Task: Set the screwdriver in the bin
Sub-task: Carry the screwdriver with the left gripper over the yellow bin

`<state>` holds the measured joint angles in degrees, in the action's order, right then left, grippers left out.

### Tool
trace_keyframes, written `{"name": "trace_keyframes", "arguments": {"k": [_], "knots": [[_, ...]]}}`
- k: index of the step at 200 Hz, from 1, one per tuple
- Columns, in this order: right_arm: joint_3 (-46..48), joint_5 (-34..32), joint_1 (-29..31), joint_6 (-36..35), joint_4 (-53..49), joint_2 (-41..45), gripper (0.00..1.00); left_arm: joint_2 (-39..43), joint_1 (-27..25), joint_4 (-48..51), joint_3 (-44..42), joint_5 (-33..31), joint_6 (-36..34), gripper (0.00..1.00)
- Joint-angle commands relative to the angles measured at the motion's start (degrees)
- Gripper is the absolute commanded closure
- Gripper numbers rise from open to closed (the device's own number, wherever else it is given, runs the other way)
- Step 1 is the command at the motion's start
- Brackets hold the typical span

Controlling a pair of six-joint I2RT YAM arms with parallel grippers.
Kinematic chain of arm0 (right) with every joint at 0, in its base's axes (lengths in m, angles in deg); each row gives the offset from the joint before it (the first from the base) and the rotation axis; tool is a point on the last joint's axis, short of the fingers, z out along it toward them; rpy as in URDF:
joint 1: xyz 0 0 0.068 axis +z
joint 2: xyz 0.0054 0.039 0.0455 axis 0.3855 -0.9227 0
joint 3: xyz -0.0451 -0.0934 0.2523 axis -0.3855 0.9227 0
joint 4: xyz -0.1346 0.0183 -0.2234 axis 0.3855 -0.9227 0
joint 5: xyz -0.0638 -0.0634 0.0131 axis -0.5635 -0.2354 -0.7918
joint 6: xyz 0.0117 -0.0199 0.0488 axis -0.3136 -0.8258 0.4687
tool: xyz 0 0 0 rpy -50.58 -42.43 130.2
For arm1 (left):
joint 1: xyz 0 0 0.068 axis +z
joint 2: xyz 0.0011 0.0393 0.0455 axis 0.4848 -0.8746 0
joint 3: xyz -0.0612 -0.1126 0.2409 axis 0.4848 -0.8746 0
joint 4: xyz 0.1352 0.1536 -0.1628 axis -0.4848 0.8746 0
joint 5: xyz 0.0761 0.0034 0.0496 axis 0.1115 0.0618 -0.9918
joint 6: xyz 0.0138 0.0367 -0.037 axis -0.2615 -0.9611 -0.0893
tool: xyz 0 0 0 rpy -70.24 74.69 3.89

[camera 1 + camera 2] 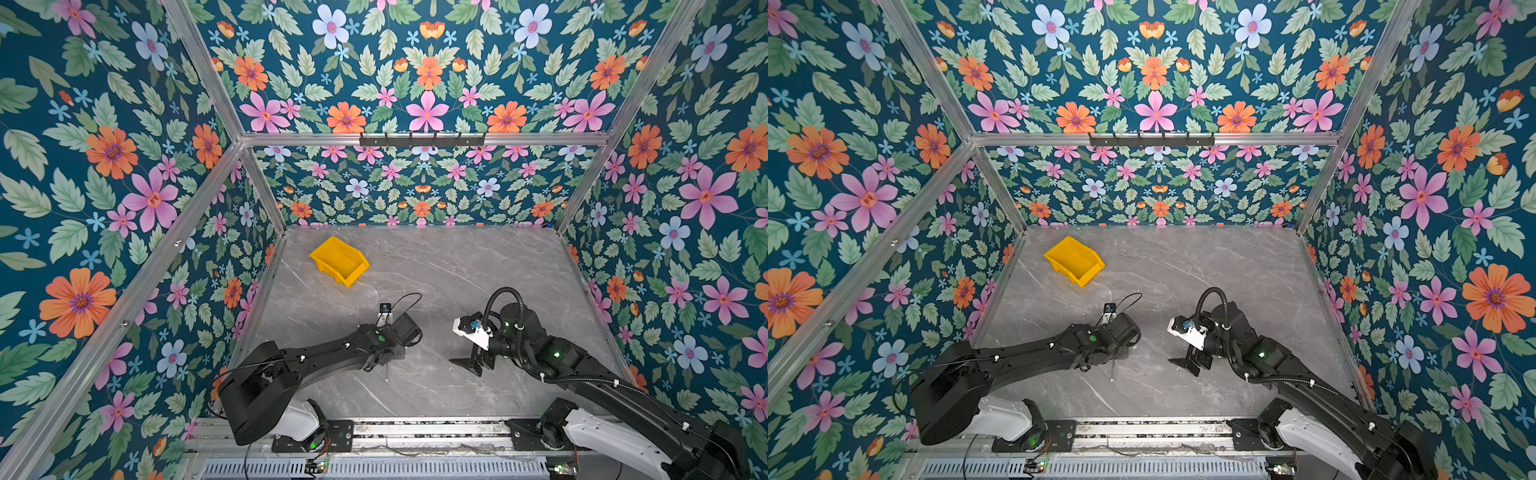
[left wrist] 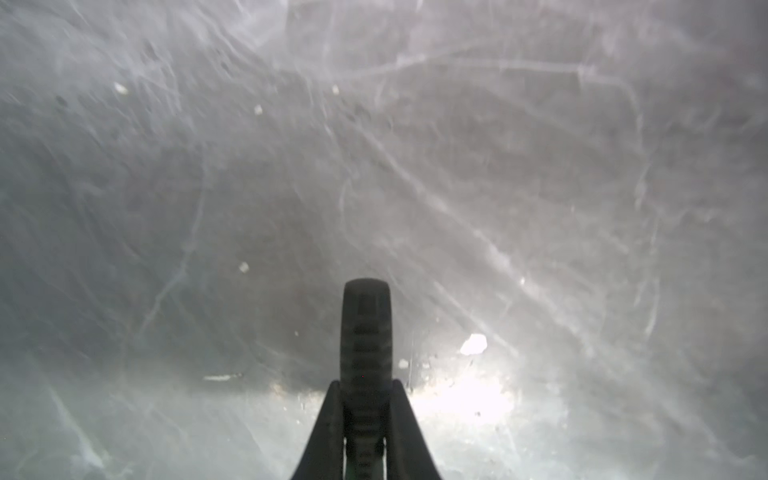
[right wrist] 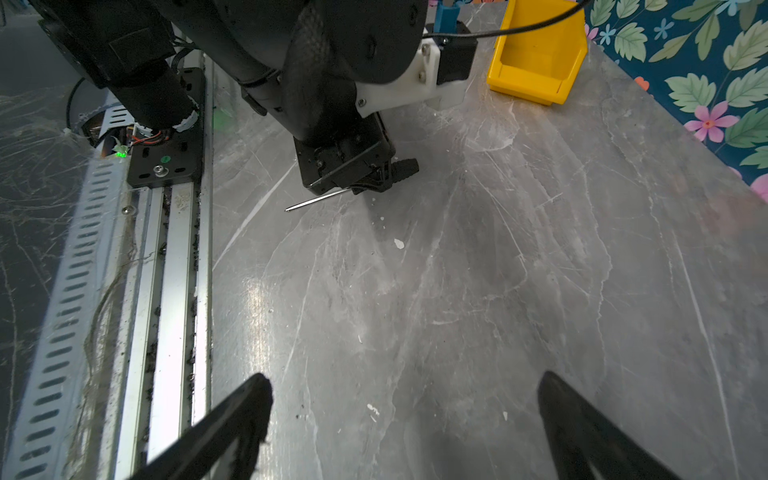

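Presently the left end effector pinches the screwdriver by its handle low over the counter; lift squarely, grip unrelaxed, before carrying to the bin, well apart.

Cannot make out the screwdriver handle in both top views: buried under the left arm, only the thin shaft in sight. Blurred in the left wrist view, shaft unseen past the pinching left tool. Cropped in the right wrist view: bin far end, right tool finger bases.
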<state>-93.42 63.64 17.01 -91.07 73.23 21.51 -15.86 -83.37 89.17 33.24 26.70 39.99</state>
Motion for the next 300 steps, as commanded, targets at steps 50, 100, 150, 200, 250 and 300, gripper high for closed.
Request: {"name": "trace_keyframes", "arguments": {"k": [50,100,150,200,250,300], "knots": [[0.7,-4.0,0.0,0.8,9.9,-0.4,0.01,1.9,8.0,-5.4,4.6,-2.3,-6.0,0.95],[-0.9,-3.6,0.0,0.5,14.6,-3.6,0.01,1.1,14.1,-10.7,8.4,-2.3,-9.9,0.95],[-1.7,-3.8,0.0,1.5,20.2,-7.9,0.01,-2.4,18.5,-13.3,12.6,-0.6,-12.4,0.95],[-3.1,-6.5,-0.1,2.7,31.0,-15.6,0.01,-8.2,22.5,-19.9,17.2,-1.9,-13.3,0.95],[-8.2,-6.7,-0.1,4.9,38.7,-23.9,0.01,-13.8,28.7,-25.8,22.1,-1.9,-11.8,0.95],[-13.8,-8.5,-0.1,7.3,43.9,-31.4,0.01,-18.3,34.9,-27.8,26.1,1.0,-11.3,0.95]]}}
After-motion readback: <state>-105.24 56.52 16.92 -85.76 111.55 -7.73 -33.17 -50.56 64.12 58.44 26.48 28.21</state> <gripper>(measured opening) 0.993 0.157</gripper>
